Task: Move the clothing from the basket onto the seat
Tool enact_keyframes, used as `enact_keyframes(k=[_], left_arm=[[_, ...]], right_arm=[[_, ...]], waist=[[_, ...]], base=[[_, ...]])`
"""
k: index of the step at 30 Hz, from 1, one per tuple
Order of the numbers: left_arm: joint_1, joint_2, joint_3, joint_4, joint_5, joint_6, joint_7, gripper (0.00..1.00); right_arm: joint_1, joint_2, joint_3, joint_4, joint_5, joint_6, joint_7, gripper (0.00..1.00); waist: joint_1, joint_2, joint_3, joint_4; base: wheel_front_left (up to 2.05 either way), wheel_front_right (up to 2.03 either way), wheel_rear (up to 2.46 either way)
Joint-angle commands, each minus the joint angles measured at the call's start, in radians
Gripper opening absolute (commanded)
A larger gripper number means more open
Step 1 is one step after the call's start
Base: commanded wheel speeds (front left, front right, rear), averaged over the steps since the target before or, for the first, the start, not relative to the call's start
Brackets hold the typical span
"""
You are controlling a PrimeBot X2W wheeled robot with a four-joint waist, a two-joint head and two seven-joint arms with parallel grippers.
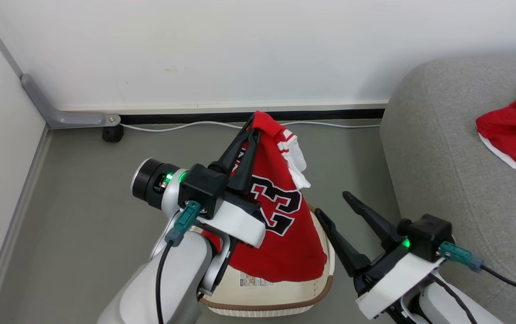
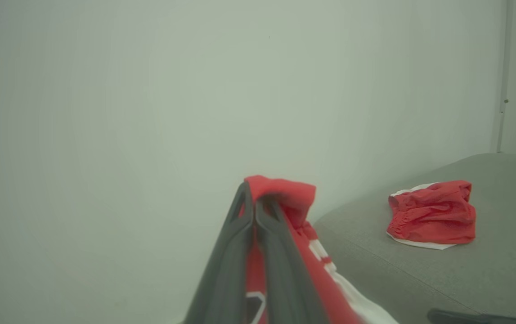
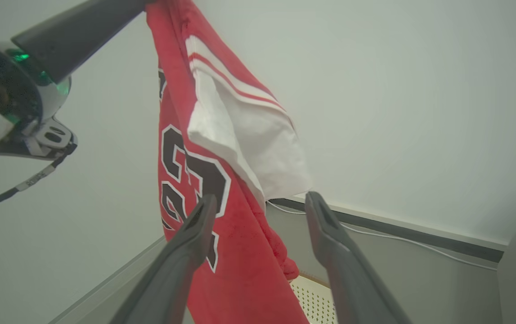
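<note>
Head view: left tool [image 1: 254, 127] pinches soft red jersey [image 1: 293, 245] into a cone; right tool [image 1: 332, 203] spread.

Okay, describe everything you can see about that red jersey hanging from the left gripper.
The jersey is soft bright red fabric with black, white-edged numerals, white stripes near its top and a white flap beneath them. It hangs in a cone, pinched at its top by the left gripper, whose fingers are shut on it. Its hem reaches down to the basket below. The open right gripper sits beside it, apart.
</note>
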Motion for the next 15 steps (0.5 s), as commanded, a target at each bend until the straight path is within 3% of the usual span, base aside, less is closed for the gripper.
enact_keyframes(k=[1, 8, 15], left_arm=[[-0.054, 0.008, 0.031, -0.031, 0.008, 0.000, -0.001, 0.00], [-0.079, -0.008, -0.003, -0.042, 0.009, -0.009, 0.003, 0.00], [-0.100, -0.025, -0.045, -0.051, 0.001, -0.021, 0.004, 0.00]], right_arm=[[-0.035, -0.011, 0.022, -0.016, 0.014, 0.004, -0.006, 1.00], [-0.136, -0.035, 0.176, 0.052, 0.042, 0.004, -0.006, 1.00], [-0.222, 0.006, 0.243, 0.194, 0.042, 0.004, -0.006, 1.00]], waist=[[0.0000, -0.0001, 0.002, 0.006], [0.0000, -0.0001, 0.008, 0.043], [0.0000, -0.0001, 0.013, 0.091]], base=[[0.00, 0.00, 0.00], [0.00, 0.00, 0.00], [0.00, 0.00, 0.00]])
